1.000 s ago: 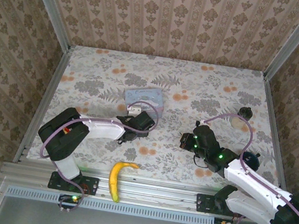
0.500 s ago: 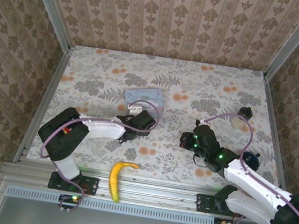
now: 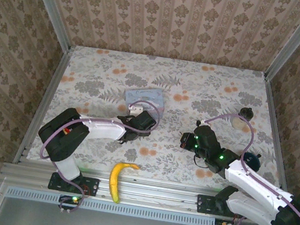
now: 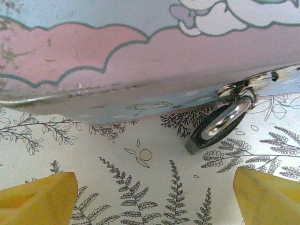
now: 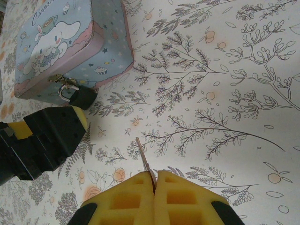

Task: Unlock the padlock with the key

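The dark padlock (image 4: 213,129) hangs by its shiny shackle from the latch of the pale blue cartoon tin (image 4: 140,56) and rests on the floral table. My left gripper (image 4: 150,201) stands open just in front of it, one yellow pad (image 4: 37,201) on each side, nothing between them. In the right wrist view the padlock (image 5: 83,97) sits at the tin's (image 5: 61,42) near corner. My right gripper (image 5: 154,180) is shut on the key (image 5: 145,159), whose thin blade sticks out toward the padlock. From above, the left gripper (image 3: 136,123) is by the tin (image 3: 145,98) and the right gripper (image 3: 186,141) is off to its right.
A banana (image 3: 117,179) lies at the table's near edge between the arms. A dark knobbed jar (image 3: 246,112) stands at the right, and another dark round thing (image 3: 252,160) sits beside the right arm. Papered walls enclose the table on three sides.
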Robot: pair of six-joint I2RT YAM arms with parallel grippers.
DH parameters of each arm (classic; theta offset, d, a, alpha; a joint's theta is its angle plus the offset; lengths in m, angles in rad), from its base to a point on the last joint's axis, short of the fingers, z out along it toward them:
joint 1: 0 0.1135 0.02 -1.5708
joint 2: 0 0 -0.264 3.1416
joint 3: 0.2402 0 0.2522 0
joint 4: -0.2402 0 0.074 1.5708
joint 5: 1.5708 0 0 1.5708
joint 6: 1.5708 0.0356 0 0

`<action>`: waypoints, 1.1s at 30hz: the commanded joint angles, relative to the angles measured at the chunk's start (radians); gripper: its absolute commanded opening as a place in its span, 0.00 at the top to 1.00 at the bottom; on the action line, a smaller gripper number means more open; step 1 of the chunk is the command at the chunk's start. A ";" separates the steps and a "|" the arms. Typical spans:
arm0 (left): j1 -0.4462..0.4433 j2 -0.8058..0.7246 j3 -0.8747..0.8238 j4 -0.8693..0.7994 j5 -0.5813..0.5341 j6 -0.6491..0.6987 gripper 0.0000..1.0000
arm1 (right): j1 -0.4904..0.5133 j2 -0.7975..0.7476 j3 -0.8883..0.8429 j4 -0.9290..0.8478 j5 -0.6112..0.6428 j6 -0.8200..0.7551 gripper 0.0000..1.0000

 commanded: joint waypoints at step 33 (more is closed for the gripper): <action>-0.008 0.027 0.064 -0.033 0.001 -0.019 0.13 | -0.003 0.012 0.028 0.012 -0.007 -0.010 1.00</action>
